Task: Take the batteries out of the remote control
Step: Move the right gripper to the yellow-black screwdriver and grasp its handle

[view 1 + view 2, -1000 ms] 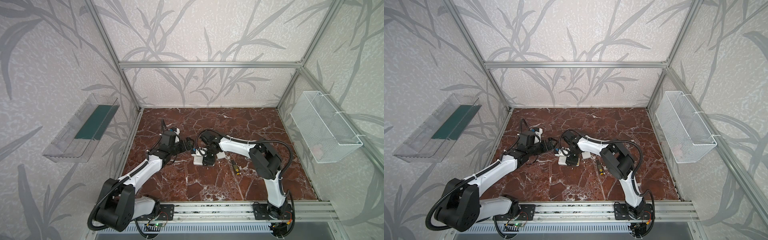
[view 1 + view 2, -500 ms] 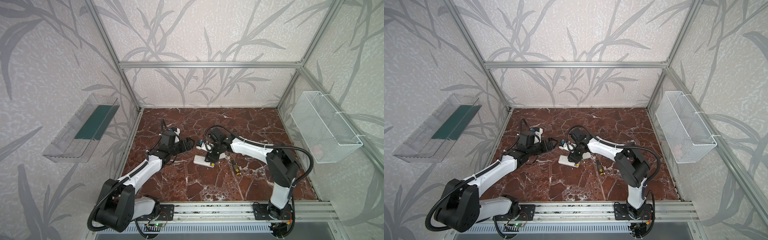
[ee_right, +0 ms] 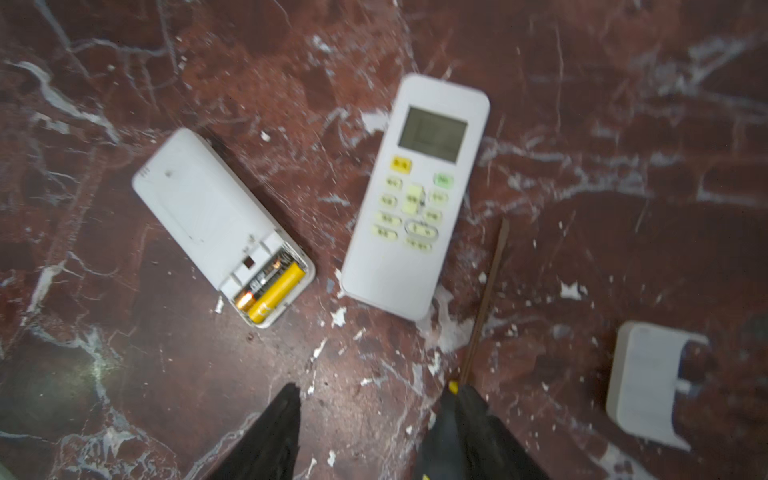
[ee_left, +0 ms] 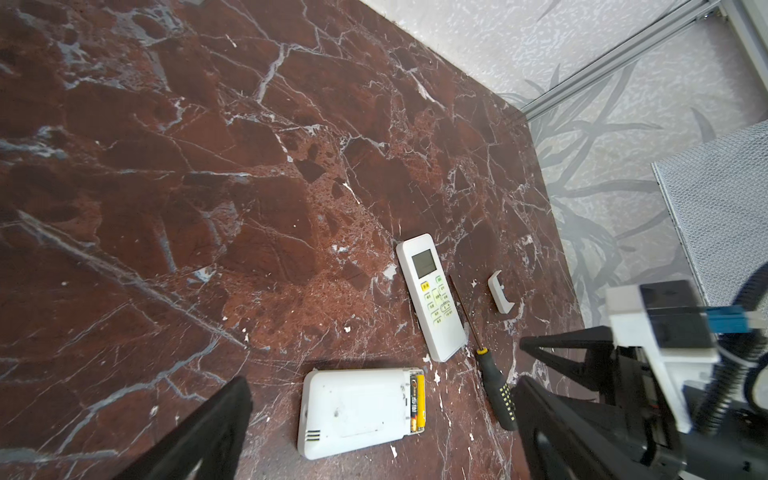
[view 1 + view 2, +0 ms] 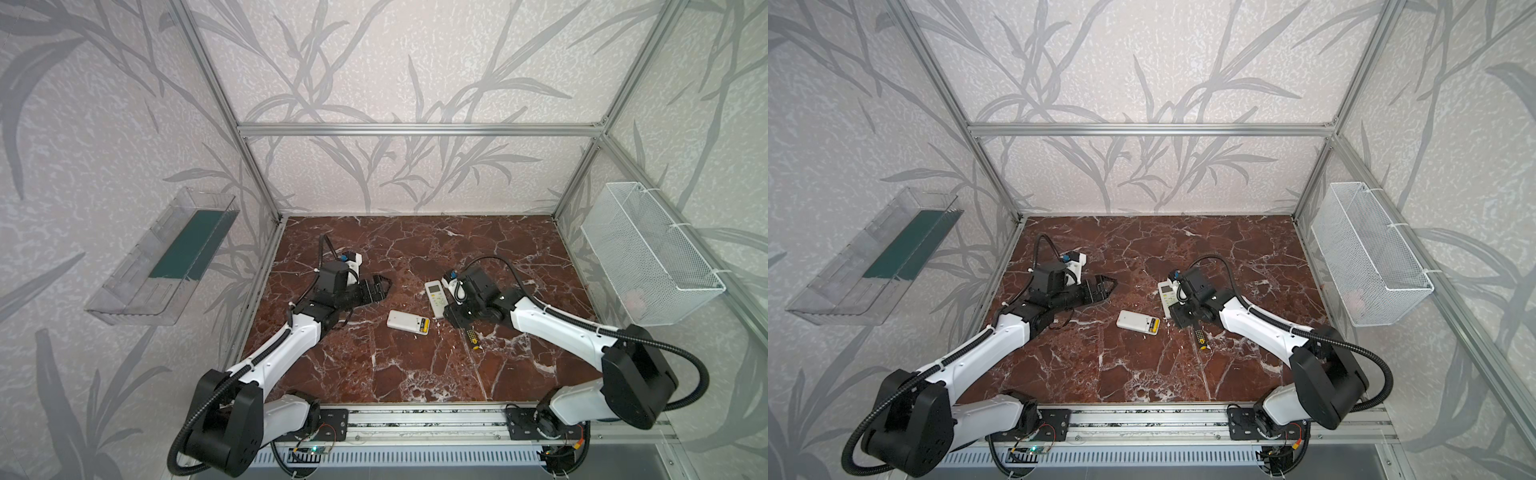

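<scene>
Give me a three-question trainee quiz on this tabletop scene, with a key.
1. True or false: the face-down remote has its battery compartment uncovered.
2. What colour is the battery nearest that remote's end?
3. The screwdriver lies beside: A) the face-up remote; B) a mug; C) a sponge.
Key: 1 true; 2 yellow; 3 A.
</scene>
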Action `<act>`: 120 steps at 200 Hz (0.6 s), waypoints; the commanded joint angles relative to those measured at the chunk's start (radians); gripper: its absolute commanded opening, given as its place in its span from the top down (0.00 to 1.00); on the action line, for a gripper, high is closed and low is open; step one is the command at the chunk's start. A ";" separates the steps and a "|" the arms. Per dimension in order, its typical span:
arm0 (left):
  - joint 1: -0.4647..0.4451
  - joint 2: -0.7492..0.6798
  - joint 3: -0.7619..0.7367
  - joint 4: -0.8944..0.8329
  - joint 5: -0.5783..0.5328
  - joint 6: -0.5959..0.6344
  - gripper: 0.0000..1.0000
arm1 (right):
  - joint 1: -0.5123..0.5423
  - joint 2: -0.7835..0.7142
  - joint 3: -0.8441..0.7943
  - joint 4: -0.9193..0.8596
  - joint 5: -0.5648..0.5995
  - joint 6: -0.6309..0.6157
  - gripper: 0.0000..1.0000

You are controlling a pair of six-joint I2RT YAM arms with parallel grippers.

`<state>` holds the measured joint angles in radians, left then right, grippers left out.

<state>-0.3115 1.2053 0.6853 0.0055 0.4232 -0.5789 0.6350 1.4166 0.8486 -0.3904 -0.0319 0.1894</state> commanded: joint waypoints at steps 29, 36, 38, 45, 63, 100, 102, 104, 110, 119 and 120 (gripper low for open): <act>-0.012 0.010 0.018 0.057 0.042 -0.001 0.02 | -0.033 -0.148 -0.174 0.013 0.085 0.243 0.45; -0.014 0.014 0.021 0.058 0.045 -0.002 0.02 | -0.035 -0.165 -0.194 0.024 0.087 0.255 0.45; -0.014 0.015 0.022 0.058 0.046 -0.002 0.02 | -0.036 -0.169 -0.199 0.026 0.087 0.259 0.46; -0.015 0.019 0.024 0.059 0.046 -0.003 0.02 | -0.038 -0.181 -0.216 0.028 0.084 0.272 0.47; -0.017 0.022 0.025 0.060 0.045 -0.004 0.02 | -0.041 -0.209 -0.256 0.034 0.069 0.297 0.49; -0.020 0.027 0.022 0.066 0.041 -0.007 0.02 | -0.041 -0.230 -0.299 0.049 0.032 0.303 0.52; -0.020 0.028 0.022 0.067 0.041 -0.008 0.02 | -0.041 -0.229 -0.300 0.051 0.030 0.304 0.52; -0.019 0.028 0.021 0.067 0.041 -0.008 0.03 | -0.041 -0.228 -0.302 0.053 0.028 0.306 0.52; -0.020 0.029 0.020 0.068 0.040 -0.009 0.03 | -0.040 -0.225 -0.305 0.060 0.024 0.306 0.53; -0.020 0.032 0.021 0.070 0.040 -0.010 0.03 | -0.041 -0.219 -0.307 0.065 0.020 0.306 0.53; -0.020 0.031 0.020 0.070 0.040 -0.010 0.03 | -0.041 -0.218 -0.307 0.065 0.019 0.306 0.53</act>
<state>-0.3264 1.2285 0.6853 0.0502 0.4557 -0.5846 0.5972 1.2015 0.5529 -0.3584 0.0097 0.4759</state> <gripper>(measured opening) 0.974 0.472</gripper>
